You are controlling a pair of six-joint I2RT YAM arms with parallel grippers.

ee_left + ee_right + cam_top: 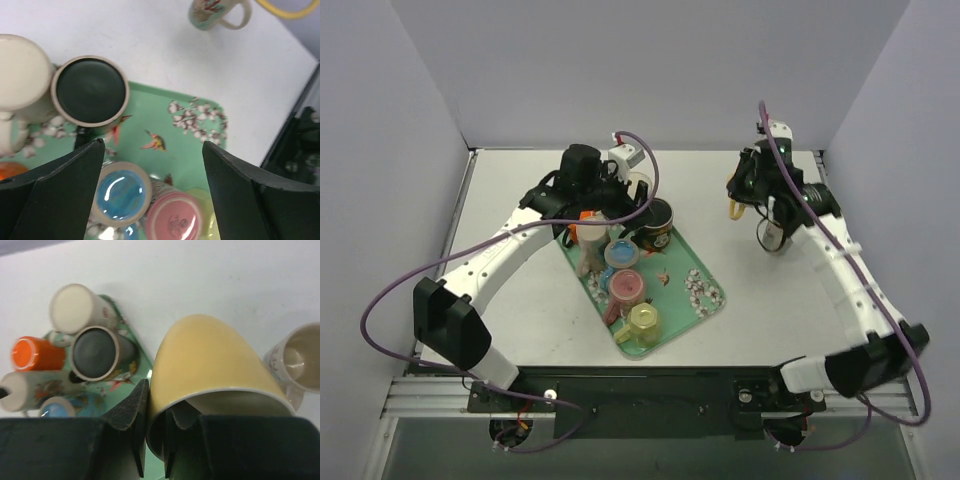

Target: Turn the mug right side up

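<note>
Right fingers (132, 407): closed on the rim of the yellow mug (210, 360), one finger inside the wall and one outside.
Left fingers (65, 185): spread wide, holding nothing, above the tray (723, 297) just beside the dark mug (90, 90).
Mug position: at the far right of the bench (770, 320), well apart from the tray. Its mouth faces my right wrist and its base points away toward the bench surface.
Mug contact: the base does not touch the bench; the mug is held well above it.
Step in hand: I judge this to be the turn itself. The mug is gripped and tilted, not yet standing free on its base.
Next move: level the rim so that the base faces straight down. Lower until the base seats flat, then open the right fingers and lift out along the wall. The inside finger must clear the rim without dragging it.
Near obstacle: a cream mug (300, 357) stands mouth up just beside the yellow one, on its right. A wrist swing that way may knock it.
Edges: the right wall (910, 120) and back wall (650, 70) are near this corner.
Open room: bare bench lies between the mug and the tray, and toward the near edge. I judge that side the safer place to set down.
Left arm: it is well apart from the mug and does not block the path.
</note>
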